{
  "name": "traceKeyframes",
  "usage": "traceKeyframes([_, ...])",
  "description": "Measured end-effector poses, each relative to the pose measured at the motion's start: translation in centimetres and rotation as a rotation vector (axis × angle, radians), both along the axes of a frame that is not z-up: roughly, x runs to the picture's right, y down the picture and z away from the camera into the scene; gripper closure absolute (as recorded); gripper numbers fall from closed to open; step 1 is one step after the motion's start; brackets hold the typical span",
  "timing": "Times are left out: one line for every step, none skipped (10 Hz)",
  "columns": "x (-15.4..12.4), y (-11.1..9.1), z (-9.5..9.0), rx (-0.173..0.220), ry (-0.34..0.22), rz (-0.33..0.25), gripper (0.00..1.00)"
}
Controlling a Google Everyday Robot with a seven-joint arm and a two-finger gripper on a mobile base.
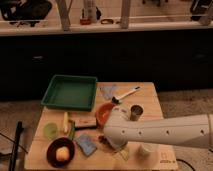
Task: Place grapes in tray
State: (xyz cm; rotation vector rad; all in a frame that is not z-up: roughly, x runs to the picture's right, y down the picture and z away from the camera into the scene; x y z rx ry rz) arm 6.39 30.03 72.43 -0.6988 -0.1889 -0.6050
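The green tray [70, 92] sits on the tabletop [150, 95]. The grapes [102, 140] lie outside the tray, nearer the camera and to its right. The pincer [110, 142] hangs low just beside them under the white arm [165, 132]; I cannot tell whether it is open or closed. Below the tray's left end, a dark bowl [50, 150] holds a yellowish round fruit [61, 153]. An orange bowl [103, 112] stands off the tray's near right corner.

I see my hand [109, 142] low over the desk's [150, 97] front half, mostly hidden under the white arm [160, 132], right beside the dark grapes [102, 142]. The green tray [70, 93] sits back left, well apart.
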Motion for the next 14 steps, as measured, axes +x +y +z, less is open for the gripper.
traceKeyframes([0.1, 0.0, 0.4, 0.000, 0.006, 0.028, 0.20])
traceKeyframes([0.3, 0.0, 0.9, 0.000, 0.012, 0.062, 0.20])
traceKeyframes([0.2, -0.1, 1.2, 0.000, 0.011, 0.077, 0.20])
traceKeyframes([0.0, -0.1, 1.6, -0.002, 0.008, 0.094, 0.20])
traceKeyframes([-0.2, 0.0, 2.0, -0.007, 0.004, 0.107, 0.21])
traceKeyframes([-0.5, 0.2, 2.5, -0.014, -0.001, 0.115, 0.27])
traceKeyframes([-0.9, 0.4, 2.8, -0.019, -0.008, 0.115, 0.38])
traceKeyframes([-1.3, 0.6, 3.2, -0.021, -0.017, 0.117, 0.47])
traceKeyframes([-1.4, 0.9, 3.4, -0.029, -0.019, 0.115, 0.59])
traceKeyframes([-1.5, 1.2, 3.5, -0.034, -0.024, 0.112, 0.67])
traceKeyframes([-1.5, 1.5, 3.6, -0.038, -0.028, 0.106, 0.77])
traceKeyframes([-1.7, 1.6, 3.7, -0.038, -0.037, 0.105, 0.88])
traceKeyframes([-1.7, 1.6, 3.7, -0.037, -0.044, 0.103, 0.96])
traceKeyframes([-1.6, 1.6, 3.7, -0.036, -0.053, 0.099, 1.00])
